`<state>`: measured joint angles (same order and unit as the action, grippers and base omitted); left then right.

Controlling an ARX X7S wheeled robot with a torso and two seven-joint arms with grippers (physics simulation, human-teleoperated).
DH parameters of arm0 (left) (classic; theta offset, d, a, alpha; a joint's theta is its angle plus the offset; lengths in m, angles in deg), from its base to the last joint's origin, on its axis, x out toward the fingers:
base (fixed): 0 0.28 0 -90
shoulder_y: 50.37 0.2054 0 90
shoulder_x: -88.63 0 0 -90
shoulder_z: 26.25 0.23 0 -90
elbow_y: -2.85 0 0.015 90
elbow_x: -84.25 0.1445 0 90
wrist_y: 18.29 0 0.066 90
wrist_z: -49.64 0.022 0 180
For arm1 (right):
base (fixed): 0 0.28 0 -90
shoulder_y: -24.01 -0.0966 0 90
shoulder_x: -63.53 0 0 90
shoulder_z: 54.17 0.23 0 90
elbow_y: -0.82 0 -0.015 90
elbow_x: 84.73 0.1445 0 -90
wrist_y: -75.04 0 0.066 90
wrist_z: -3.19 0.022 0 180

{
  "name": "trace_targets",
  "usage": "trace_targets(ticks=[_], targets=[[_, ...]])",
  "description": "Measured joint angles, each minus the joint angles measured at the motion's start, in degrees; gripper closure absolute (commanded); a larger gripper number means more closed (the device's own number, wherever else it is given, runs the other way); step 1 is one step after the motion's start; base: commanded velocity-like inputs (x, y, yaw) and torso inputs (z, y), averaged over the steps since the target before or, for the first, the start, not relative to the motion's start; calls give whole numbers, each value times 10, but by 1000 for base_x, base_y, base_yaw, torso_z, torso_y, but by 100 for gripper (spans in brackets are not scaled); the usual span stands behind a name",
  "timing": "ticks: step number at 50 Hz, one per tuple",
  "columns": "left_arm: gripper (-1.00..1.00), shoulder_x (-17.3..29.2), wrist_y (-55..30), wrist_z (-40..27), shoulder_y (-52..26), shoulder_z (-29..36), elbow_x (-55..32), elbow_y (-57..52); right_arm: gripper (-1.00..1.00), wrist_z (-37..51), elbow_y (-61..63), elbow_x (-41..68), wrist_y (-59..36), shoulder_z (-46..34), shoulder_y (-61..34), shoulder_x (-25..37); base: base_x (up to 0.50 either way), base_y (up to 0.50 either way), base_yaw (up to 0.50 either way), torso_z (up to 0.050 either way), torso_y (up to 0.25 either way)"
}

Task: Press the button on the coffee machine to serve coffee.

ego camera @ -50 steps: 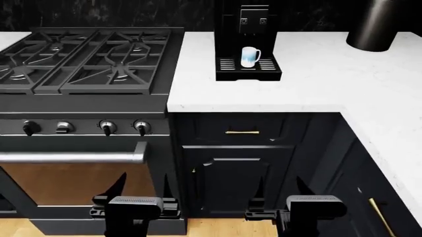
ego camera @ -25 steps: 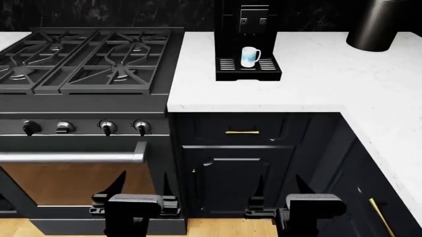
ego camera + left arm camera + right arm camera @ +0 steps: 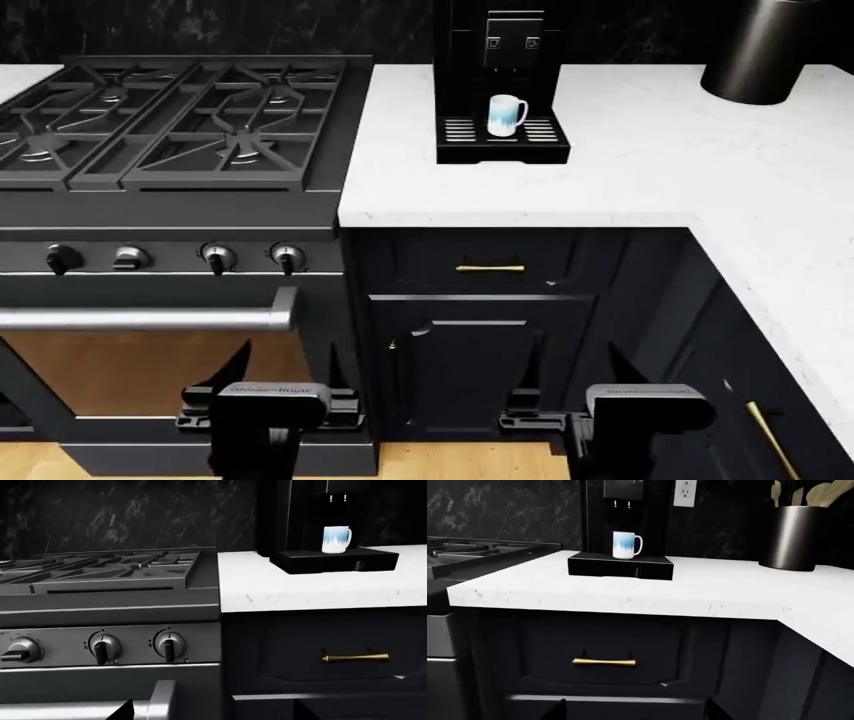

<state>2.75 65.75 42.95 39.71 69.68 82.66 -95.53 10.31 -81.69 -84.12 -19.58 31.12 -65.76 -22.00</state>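
Observation:
The coffee machine (image 3: 503,45) is a tall black box at the back of the white counter, with two small square buttons (image 3: 513,43) on its front. A white-and-blue mug (image 3: 506,115) stands on its slotted drip tray (image 3: 503,135). The machine also shows in the left wrist view (image 3: 303,515) and the right wrist view (image 3: 624,510). My left gripper (image 3: 283,372) and right gripper (image 3: 577,368) are held out in front of the oven and cabinet, near counter height. Both are open and empty.
A gas stove (image 3: 174,115) with knobs (image 3: 218,258) and an oven handle (image 3: 147,320) is at the left. A black cylinder (image 3: 761,50) holding utensils stands at the back right. A drawer with a brass handle (image 3: 490,268) is below the counter.
Both grippers have risen slightly in the head view. Nothing else has moved.

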Motion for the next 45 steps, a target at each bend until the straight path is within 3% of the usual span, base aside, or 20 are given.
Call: trace_targets(ticks=[9, 23, 34, 45], targets=[[-100, 7, -145, -5, -26, 18, 1, -125, -100, 7, 121, 1, -114, 4, -17, 15, 0, 0, 0, 0, 0], [-100, 14, -389, -2, -139, -16, -38, -272, -100, -7, 323, 21, -388, 37, -113, 58, 0, 0, 0, 0, 0], [-100, 23, -485, -3, -190, -40, -61, -319, -100, -30, 420, 43, -555, 82, -197, 91, 0, 0, 0, 0, 0], [-100, 36, -528, -7, -212, -51, -71, -341, -100, -46, 459, 55, -624, 120, -224, 110, 97, -47, 0, 0, 0]])
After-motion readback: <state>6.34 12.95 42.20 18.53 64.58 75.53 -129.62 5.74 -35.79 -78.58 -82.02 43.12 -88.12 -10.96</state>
